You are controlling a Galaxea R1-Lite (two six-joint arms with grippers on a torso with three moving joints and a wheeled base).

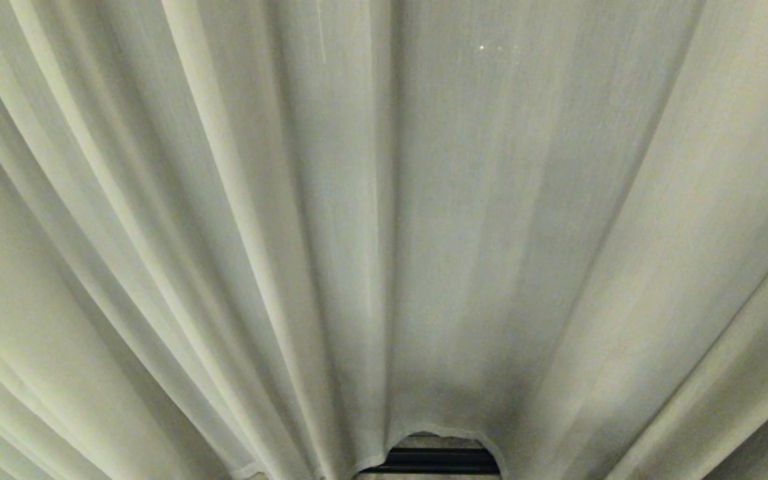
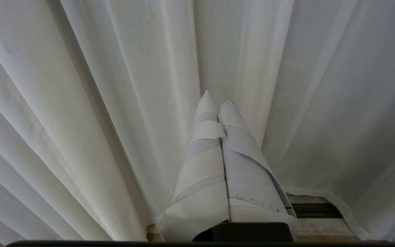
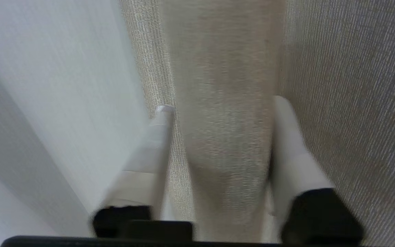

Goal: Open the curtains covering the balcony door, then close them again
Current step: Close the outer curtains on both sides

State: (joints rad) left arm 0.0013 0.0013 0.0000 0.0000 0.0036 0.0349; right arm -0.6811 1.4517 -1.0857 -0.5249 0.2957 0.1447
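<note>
While the curtains (image 1: 224, 233) fill the view, right gripper (image 3: 221, 103) straddles a beige fold, fingers apart; left gripper (image 2: 216, 97) clenched empty.

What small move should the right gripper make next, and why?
Probably finish closing. In the right wrist view the right gripper has its fingers apart on either side of a beige woven fold of the curtains; a firm grip seems needed before pulling it sideways. The left gripper is shut and holds nothing, just before the cloth.

matt sheer cloth curtains (image 1: 224, 233), coarse woven beige fabric fold (image 3: 225, 120)
</note>
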